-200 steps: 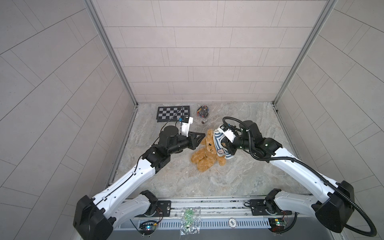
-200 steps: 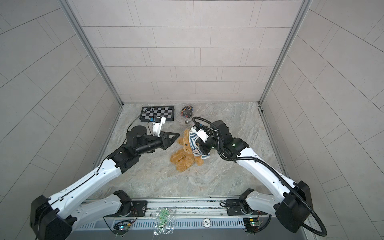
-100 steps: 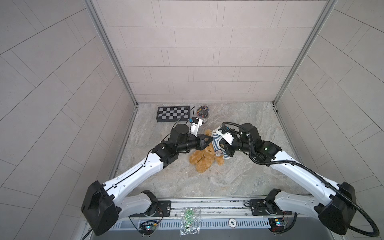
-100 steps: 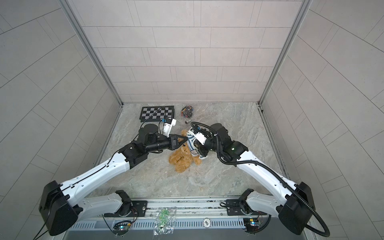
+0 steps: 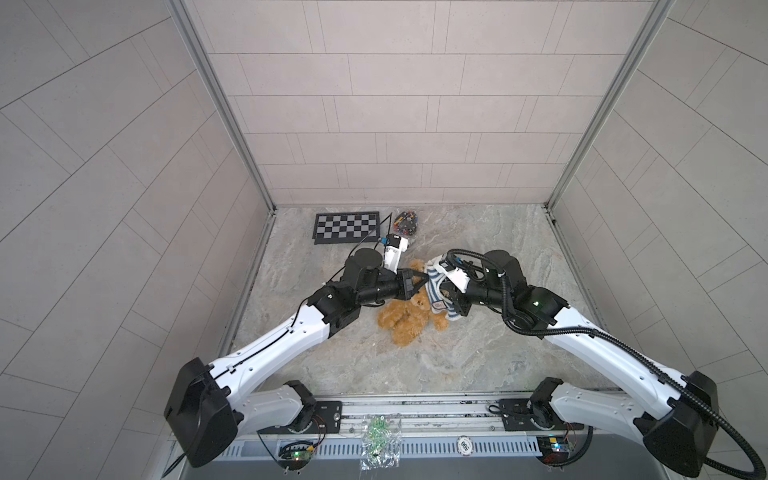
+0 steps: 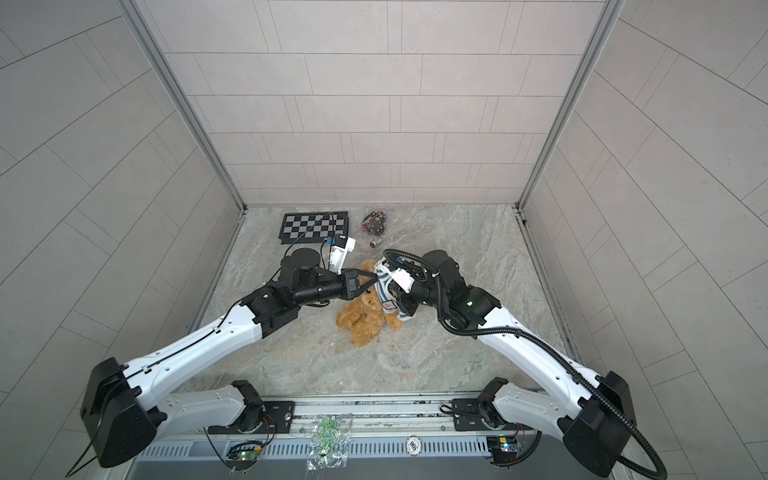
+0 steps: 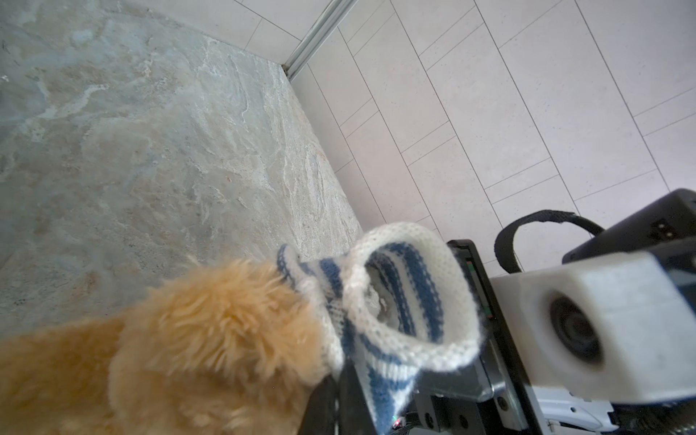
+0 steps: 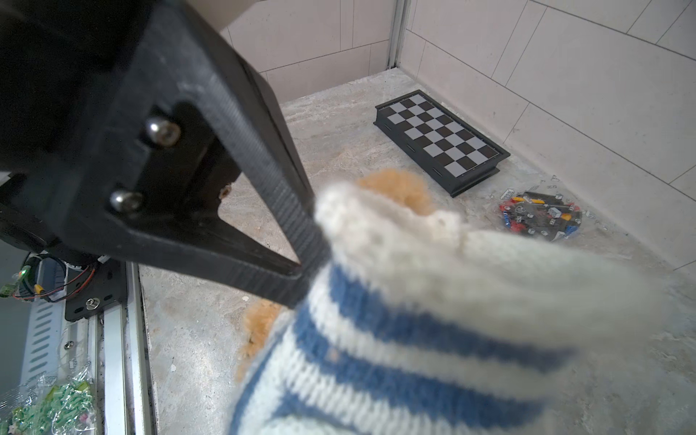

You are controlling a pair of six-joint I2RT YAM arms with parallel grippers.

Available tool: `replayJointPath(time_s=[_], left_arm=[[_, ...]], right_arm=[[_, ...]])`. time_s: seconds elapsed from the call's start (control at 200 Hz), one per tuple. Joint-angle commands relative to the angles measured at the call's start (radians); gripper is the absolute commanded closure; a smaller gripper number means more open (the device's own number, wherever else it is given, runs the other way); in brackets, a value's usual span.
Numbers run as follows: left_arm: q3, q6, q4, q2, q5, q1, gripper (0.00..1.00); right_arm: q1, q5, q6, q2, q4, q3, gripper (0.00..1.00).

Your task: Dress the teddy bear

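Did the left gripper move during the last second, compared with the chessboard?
Yes. In a top view the left gripper moved rightward, farther from the chessboard, onto the striped shirt.

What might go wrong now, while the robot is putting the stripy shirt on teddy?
The left gripper pinches only the edge of the striped shirt, so the knit might slip out. The teddy bear lies loose on the table, so pulling might drag it along instead of dressing it.
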Motion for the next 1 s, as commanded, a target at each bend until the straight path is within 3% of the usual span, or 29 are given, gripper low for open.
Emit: replayJointPath(time_s=[0.0,0.641,0.996], left_arm=[[0.032,0.007,-0.02,-0.02,-0.044,-0.003,1.0],[-0.13,-0.101,0.019,-0.106,-0.17,0.124,1.0],[-0.248,-0.154,0.085,-0.108,-0.162,0.158,1.0]], right_arm=[[0.006,0.007,-0.042,-0.043,0.05,-0.008,1.0],[0.034,0.056,-0.055,-0.122,0.065,-0.073,1.0],[0.035,0.062,-0.041,-0.166,0.114,-0.116,1.0]])
